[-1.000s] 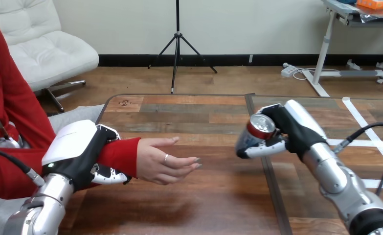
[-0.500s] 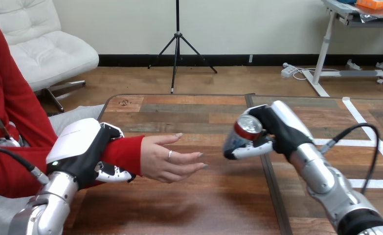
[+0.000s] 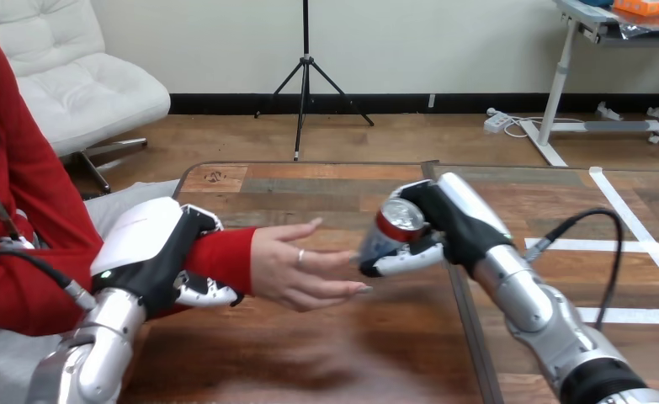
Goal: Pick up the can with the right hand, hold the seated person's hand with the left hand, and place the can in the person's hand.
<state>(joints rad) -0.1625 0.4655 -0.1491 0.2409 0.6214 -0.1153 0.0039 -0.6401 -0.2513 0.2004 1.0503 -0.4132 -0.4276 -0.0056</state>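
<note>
Fingers [image 3: 397,263] of the robot's right hand [image 3: 459,220] are clenched round the can [image 3: 390,229], one of them passing under its body. You see the can held clear above the worktop [image 3: 309,181], tilted so that its silver top faces up and toward the camera. It hangs near the middle of the worktop, just right of the person's hand [image 3: 300,271] and close to the outstretched fingertips. Whether it touches them you cannot tell.

The person's hand is open over the worktop, with its fingers stretched to the right toward the can.

At left, the robot's left hand [image 3: 153,248] grasps the person's wrist over the red sleeve [image 3: 222,257]. Its white-shelled back lies across the top of the wrist, and its own fingers [image 3: 206,292] curl in underneath.

You have the right forearm [image 3: 532,311] reaching in from the near right corner and the left forearm [image 3: 98,358] rising from the near left. White tape lines [image 3: 637,215] cross the right part of the worktop, one ending close beside the robot's right wrist.
</note>
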